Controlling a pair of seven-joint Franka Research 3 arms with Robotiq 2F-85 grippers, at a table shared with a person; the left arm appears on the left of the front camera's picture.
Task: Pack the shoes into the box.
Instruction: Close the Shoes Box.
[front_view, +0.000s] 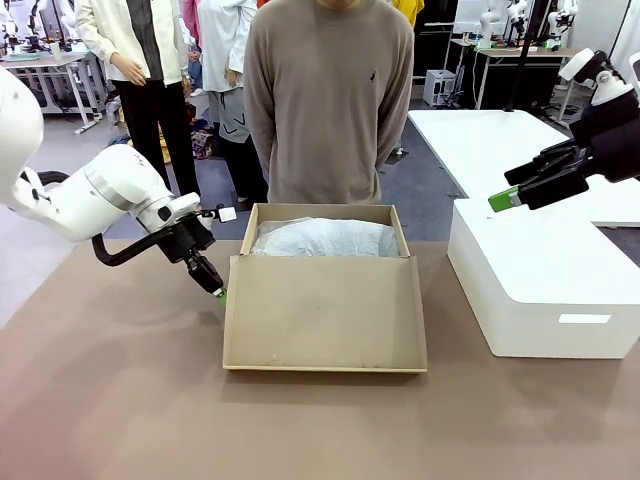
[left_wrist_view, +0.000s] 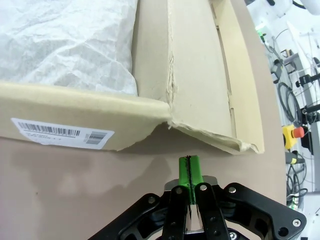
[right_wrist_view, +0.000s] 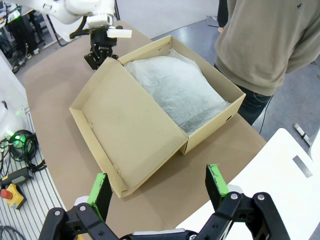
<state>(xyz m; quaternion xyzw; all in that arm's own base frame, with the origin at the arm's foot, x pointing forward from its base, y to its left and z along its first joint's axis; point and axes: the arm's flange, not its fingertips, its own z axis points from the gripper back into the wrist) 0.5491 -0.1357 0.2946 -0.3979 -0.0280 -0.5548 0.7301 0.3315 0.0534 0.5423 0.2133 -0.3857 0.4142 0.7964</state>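
Box (front_view: 325, 300) sits mid-frame in the front view on the brown table (front_view: 120, 400), open, flap lid folded down flat toward the camera. White tissue (front_view: 325, 240) fills the tray behind it. Shoes not visible; whether they lie under the tissue, cannot tell.

Left gripper (front_view: 219, 291) is at the lid's left edge, lower left of the tray, tip angled down at the table. Touching the cardboard or just beside it: front view doesn't settle it. In the left wrist view the gripper (left_wrist_view: 190, 167) has its green pads pressed together, nothing between them, pointing at the torn corner where lid meets tray, a strip of bare table between pad tips and cardboard.

Right gripper (front_view: 510, 197) is up at the right of the front view, above the white box (front_view: 540, 290), well apart from the shoebox. In the right wrist view the gripper (right_wrist_view: 159, 187) has its fingers spread wide and empty; the shoebox (right_wrist_view: 145, 115) lies beyond them, centre frame, lid nearest, tissue (right_wrist_view: 175, 90) further back.

Labels: white sticker (left_wrist_view: 62, 132) with a barcode on the tray's side wall, left of the left wrist view; the print under it is too small to read. A small white tag (front_view: 227, 213) hangs off the left wrist; no legible writing.

Person (front_view: 328, 100) stands at the far edge behind the box.
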